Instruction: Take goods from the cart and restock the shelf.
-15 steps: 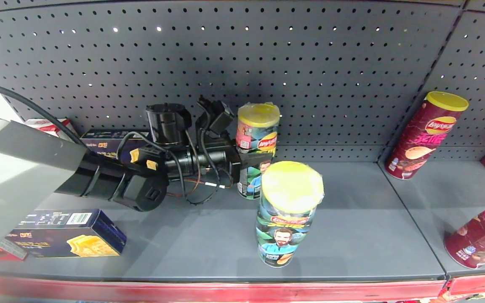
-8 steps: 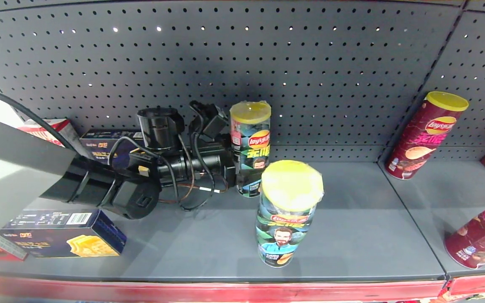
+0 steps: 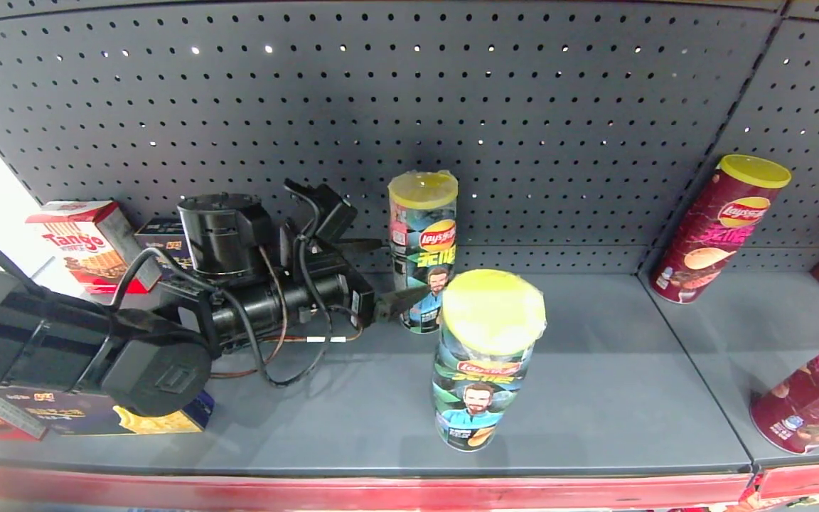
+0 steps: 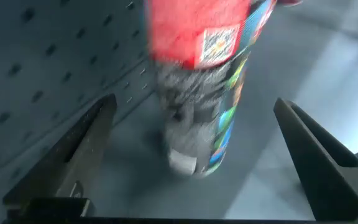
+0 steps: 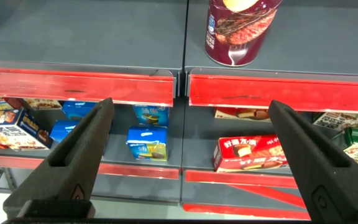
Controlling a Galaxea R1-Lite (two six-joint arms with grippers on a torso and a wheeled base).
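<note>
Two green-and-blue chip cans with yellow lids stand upright on the grey shelf (image 3: 616, 398). The rear can (image 3: 424, 245) is close to the pegboard back wall, and the front can (image 3: 486, 359) is nearer the shelf edge. My left gripper (image 3: 402, 269) is open just left of the rear can, its fingers either side of the can's lower left and apart from it. In the left wrist view the rear can (image 4: 207, 87) stands beyond the open left gripper (image 4: 194, 104). My right gripper (image 5: 189, 107) hangs open and empty in front of the lower shelves.
Dark red chip cans (image 3: 722, 227) (image 3: 815, 398) stand on the neighbouring shelf to the right. A red-and-white box (image 3: 82, 245) and dark blue boxes (image 3: 97, 416) sit at the shelf's left. The red shelf edges (image 5: 79, 87) have boxed goods (image 5: 250, 152) below them.
The rear can went from tilted in my left gripper to upright on the shelf. The left gripper then opened and drew back to the left, clear of the can.
</note>
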